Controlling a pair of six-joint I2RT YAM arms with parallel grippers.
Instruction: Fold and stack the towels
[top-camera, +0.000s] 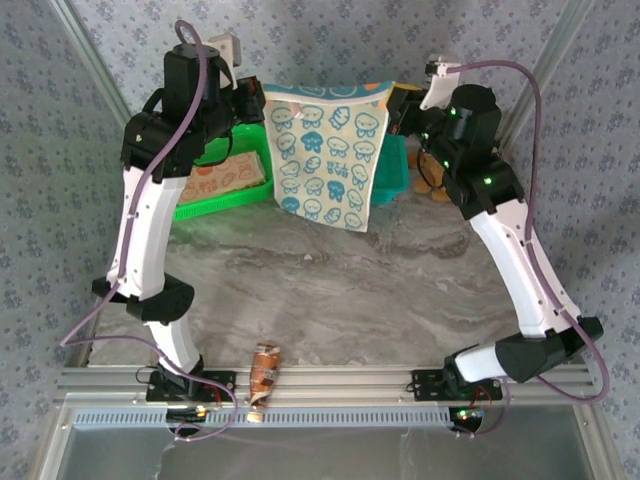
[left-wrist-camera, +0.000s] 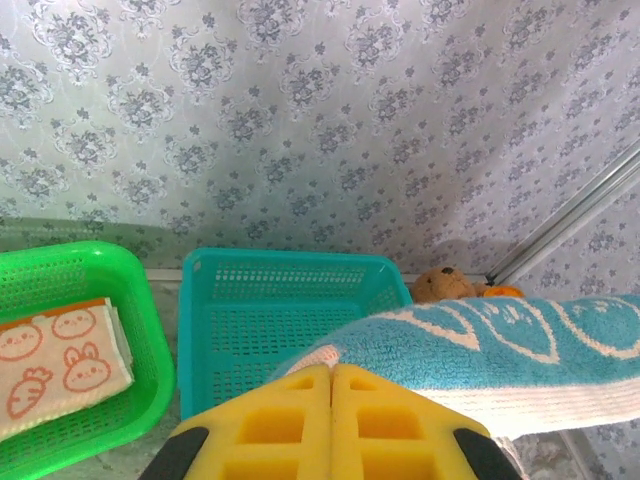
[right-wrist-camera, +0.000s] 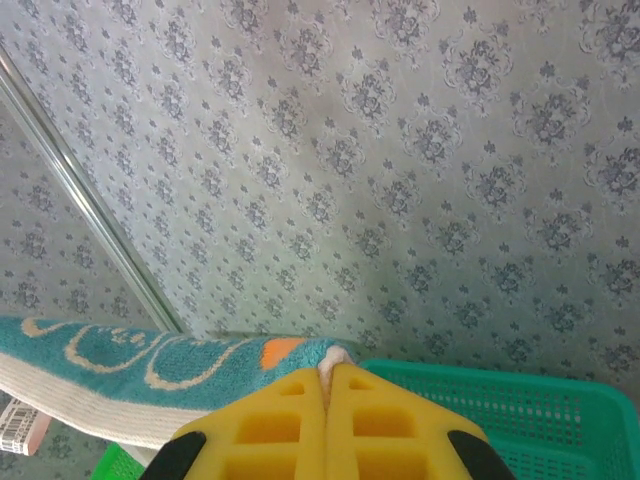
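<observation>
Hanging spread and unfolded, the teal towel (top-camera: 325, 150) is pinched at one top corner by the closed left gripper (left-wrist-camera: 331, 372) and at the other by the closed right gripper (right-wrist-camera: 327, 372). Below and left of the left gripper, the peach towel (left-wrist-camera: 55, 355) is seen in the green basket (left-wrist-camera: 150, 330), apparently folded. Most folding and stacking is judged undone.

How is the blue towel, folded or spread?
Spread out. The towel hangs flat, its top corners pinched by the left gripper and right gripper.
</observation>
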